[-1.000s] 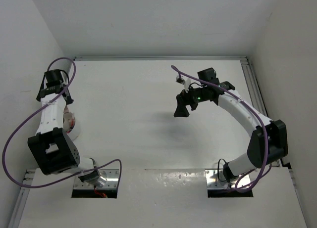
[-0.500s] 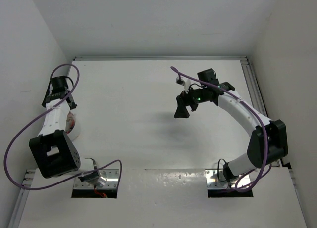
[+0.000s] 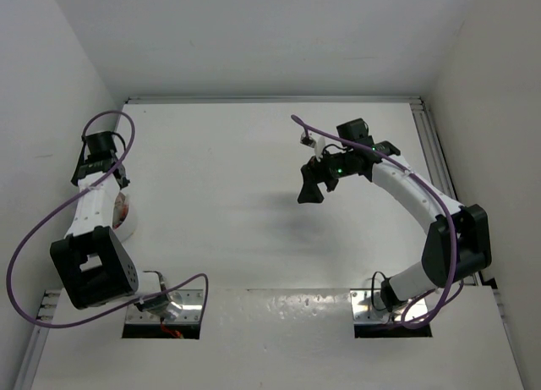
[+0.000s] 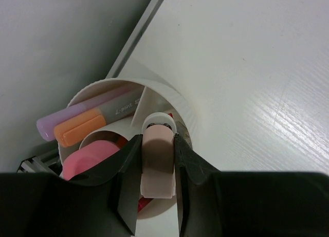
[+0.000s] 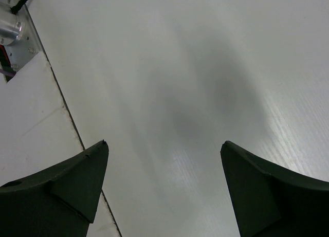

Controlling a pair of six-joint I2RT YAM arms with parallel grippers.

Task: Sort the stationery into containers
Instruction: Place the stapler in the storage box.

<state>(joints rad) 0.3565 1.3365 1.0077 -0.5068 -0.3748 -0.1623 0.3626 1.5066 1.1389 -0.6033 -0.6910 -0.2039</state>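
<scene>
We see the left gripper clamped on a marker with a pale pink cap, which stands upright between its fingers, over the round white tub by the left wall. The right gripper hangs above the table, fingers wide apart.

The white table is a slightly glossy sheet; a metal rail runs along its far edge and down the right side. A round white tub stands on it at the left edge, close against the wall.
</scene>
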